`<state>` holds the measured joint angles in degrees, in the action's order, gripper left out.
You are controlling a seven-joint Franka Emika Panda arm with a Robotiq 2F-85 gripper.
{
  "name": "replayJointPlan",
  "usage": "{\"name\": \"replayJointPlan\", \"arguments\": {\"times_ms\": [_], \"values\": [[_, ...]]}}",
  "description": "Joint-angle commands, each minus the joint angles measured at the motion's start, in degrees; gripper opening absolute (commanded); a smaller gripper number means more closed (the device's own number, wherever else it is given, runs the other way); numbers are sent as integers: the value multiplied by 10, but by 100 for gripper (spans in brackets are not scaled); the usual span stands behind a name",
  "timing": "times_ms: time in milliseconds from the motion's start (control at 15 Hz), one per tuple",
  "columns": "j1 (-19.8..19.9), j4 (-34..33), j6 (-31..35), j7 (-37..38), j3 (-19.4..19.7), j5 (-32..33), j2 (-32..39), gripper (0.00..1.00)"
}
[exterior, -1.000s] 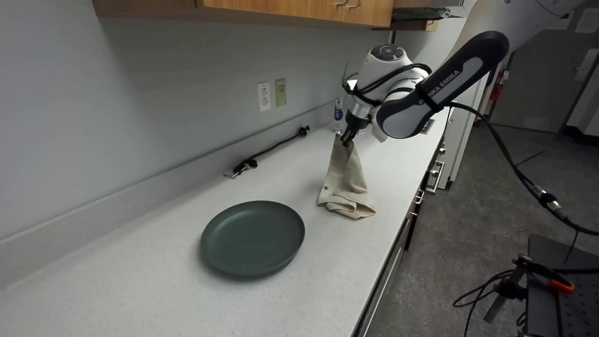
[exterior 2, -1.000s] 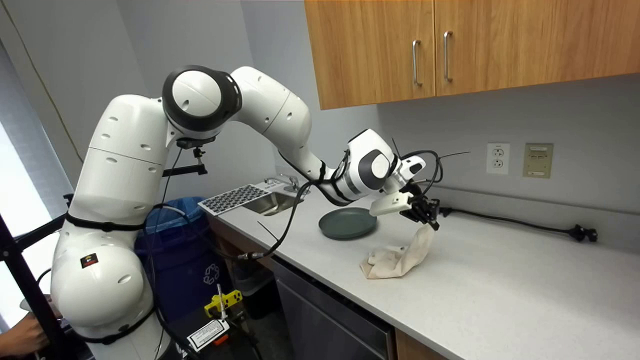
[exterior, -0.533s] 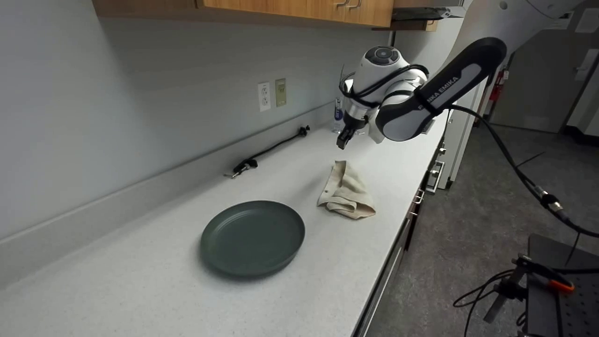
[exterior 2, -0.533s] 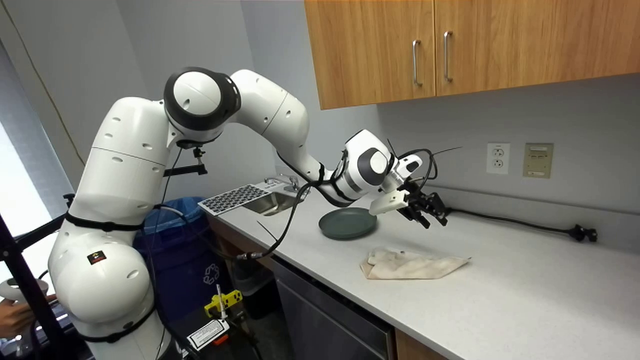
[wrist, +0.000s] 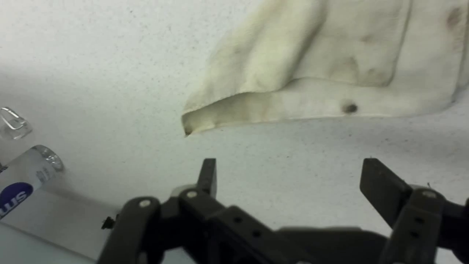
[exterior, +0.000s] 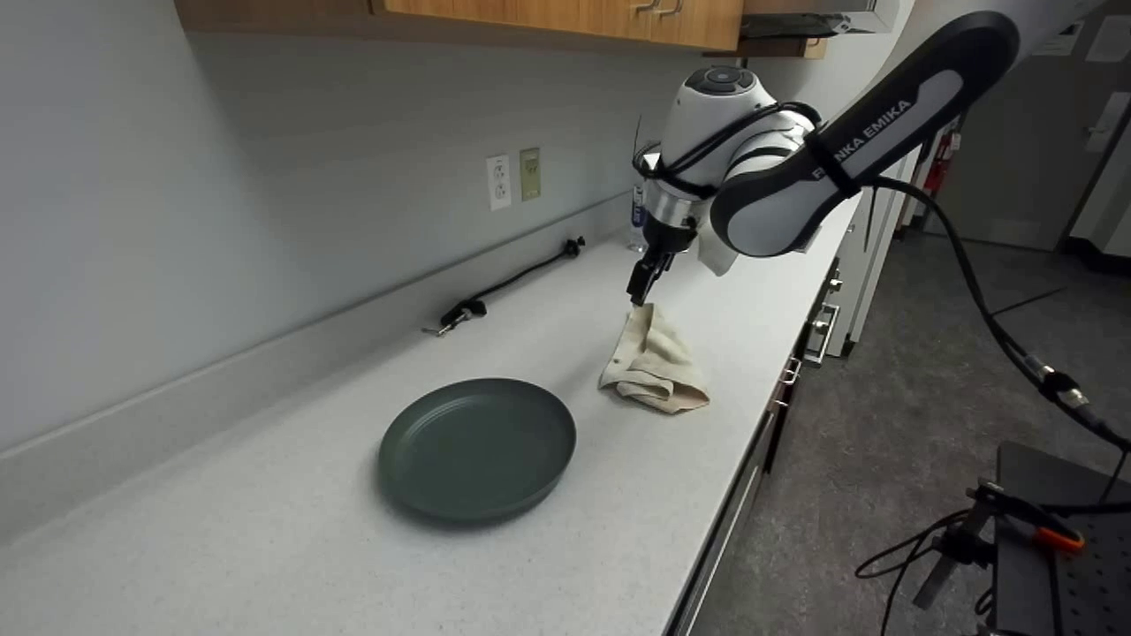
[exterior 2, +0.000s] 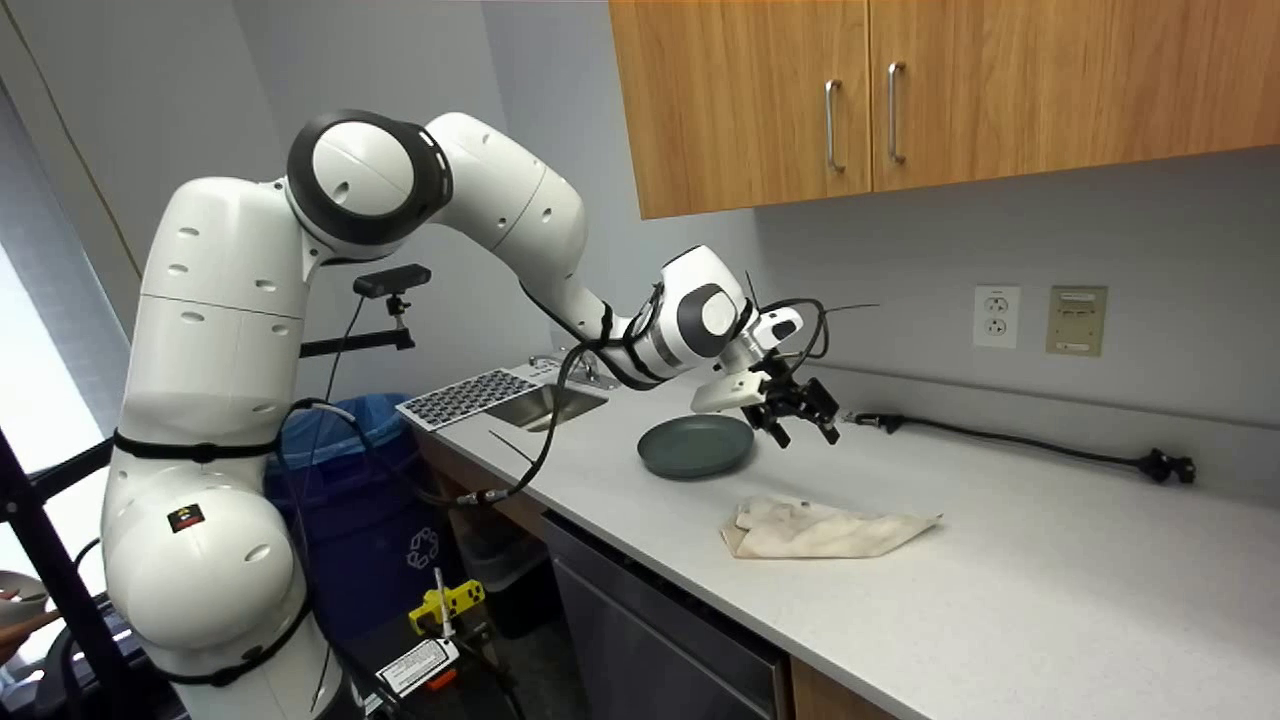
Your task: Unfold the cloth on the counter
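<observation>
The cream-beige cloth (exterior: 654, 364) lies partly folded and wrinkled on the white counter (exterior: 292, 548). In an exterior view, one flap of the cloth (exterior 2: 830, 532) stretches out to a pointed corner. From the wrist view, the cloth (wrist: 351, 58) fills the upper right, showing overlapping layers, dark stains and that corner, slightly curled. My gripper (wrist: 289, 163) is open beneath it in the picture, with bare counter between its fingers. Seen from outside, the gripper (exterior 2: 806, 436) hangs above the counter near the cloth, apart from it.
A dark grey-green plate (exterior: 477, 452) sits beside the cloth. Along the backsplash lies a black cable with clamp (exterior 2: 1020, 443). A clear bottle (wrist: 31, 179) and a small clear hook (wrist: 14, 124) are on the wrist view's left. A sink (exterior 2: 545, 405) is farther along.
One second ago my gripper was shut on a raised corner of the cloth. It has opened, the corner has dropped onto the counter, and the arm has shifted towards the plate's side.
</observation>
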<state>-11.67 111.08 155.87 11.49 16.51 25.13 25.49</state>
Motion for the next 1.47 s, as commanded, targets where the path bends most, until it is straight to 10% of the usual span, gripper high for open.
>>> {"name": "replayJointPlan", "arguments": {"times_ms": [0,1400], "values": [[35,62,-4,-49,-54,-21,-44,100],[56,147,-13,-151,-79,42,-33,100]]}}
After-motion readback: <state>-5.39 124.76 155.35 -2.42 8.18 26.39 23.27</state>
